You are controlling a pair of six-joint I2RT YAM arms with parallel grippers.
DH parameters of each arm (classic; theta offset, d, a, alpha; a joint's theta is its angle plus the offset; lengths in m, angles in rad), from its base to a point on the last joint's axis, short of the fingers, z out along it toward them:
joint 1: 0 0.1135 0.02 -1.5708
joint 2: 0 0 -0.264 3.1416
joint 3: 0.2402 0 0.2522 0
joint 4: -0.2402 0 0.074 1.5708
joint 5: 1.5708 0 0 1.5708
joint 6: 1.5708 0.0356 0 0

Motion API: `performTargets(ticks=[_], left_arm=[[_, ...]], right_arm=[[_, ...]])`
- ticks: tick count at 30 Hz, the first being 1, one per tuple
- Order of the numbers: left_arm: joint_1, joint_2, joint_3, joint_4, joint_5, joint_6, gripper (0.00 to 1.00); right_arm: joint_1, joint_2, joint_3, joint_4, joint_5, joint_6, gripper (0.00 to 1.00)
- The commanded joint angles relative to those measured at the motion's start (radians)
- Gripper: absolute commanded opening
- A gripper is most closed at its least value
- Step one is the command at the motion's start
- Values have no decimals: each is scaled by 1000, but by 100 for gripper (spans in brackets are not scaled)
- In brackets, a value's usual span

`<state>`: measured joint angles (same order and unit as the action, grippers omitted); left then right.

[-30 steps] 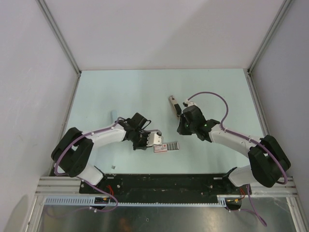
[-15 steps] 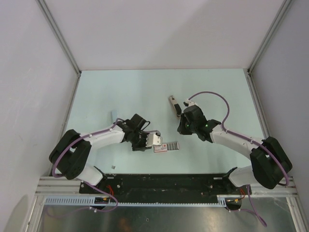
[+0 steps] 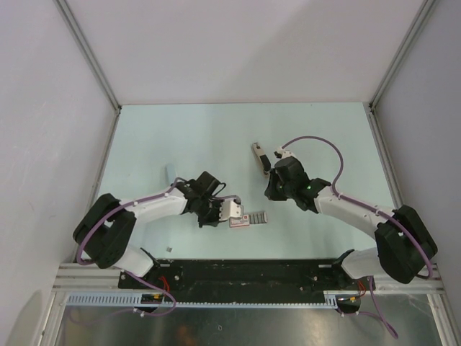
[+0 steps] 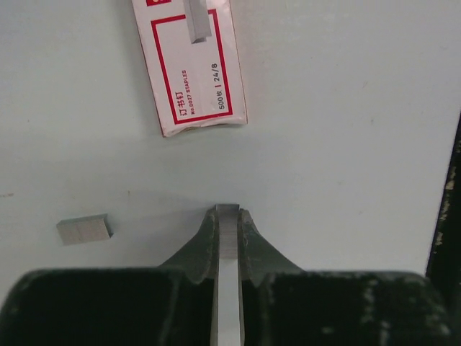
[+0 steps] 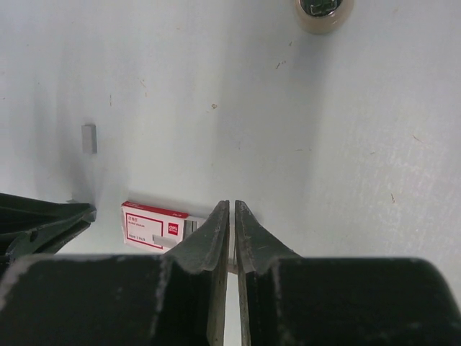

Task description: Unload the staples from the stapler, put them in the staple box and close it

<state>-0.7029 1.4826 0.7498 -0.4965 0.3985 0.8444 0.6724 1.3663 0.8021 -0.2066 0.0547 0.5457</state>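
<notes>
Left gripper point(image 4: 229, 211) clamped on a thin silvery staples strip point(image 4: 229, 281), tips low over the table point(image 4: 346, 144); loose staples bit point(image 4: 85, 229) lies on the table near the fingers; red-and-white box point(image 4: 193, 72) just ahead, a grey strip resting on it; right gripper point(image 5: 232, 207) pressed closed; stapler point(image 3: 257, 154) clear of its fingers, toward the table's middle, apart from the box; it is not gripped.
</notes>
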Motion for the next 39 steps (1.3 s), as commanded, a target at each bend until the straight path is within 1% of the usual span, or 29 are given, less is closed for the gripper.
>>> performTargets(ticks=[1, 5, 8, 11, 13, 15, 18, 21, 22, 27, 34, 39], left_arm=[[-14, -57, 71, -14, 73, -98, 2], [11, -145, 203, -15, 149, -211, 0], [83, -170, 374, -11, 282, -376, 0], [187, -172, 522, 64, 449, -630, 0], [239, -168, 576, 146, 542, -853, 0], [274, -169, 582, 254, 603, -1058, 0], [299, -187, 539, 429, 644, -1330, 0], [327, -210, 430, 753, 678, -1652, 0], [331, -217, 404, 824, 683, -1723, 0], [335, -240, 302, 1043, 691, -1915, 2], [335, -245, 236, 1161, 681, -1993, 4], [335, -242, 215, 1198, 688, -2015, 4]], right_arm=[[-7, -58, -1, 30, -6, -6, 13], [-26, -118, -1, 74, -55, -16, 21], [-45, -175, -1, 130, -124, -20, 31], [-67, -226, -1, 210, -222, -4, 38], [-82, -256, -1, 283, -294, 22, 41], [-91, -279, -2, 355, -359, 57, 42], [-94, -307, 5, 475, -417, 118, 44], [-85, -322, 13, 569, -449, 174, 46], [-80, -326, 16, 592, -453, 189, 47], [-51, -331, 21, 700, -471, 248, 50], [0, -311, 25, 775, -475, 281, 51], [25, -276, 34, 806, -472, 296, 49]])
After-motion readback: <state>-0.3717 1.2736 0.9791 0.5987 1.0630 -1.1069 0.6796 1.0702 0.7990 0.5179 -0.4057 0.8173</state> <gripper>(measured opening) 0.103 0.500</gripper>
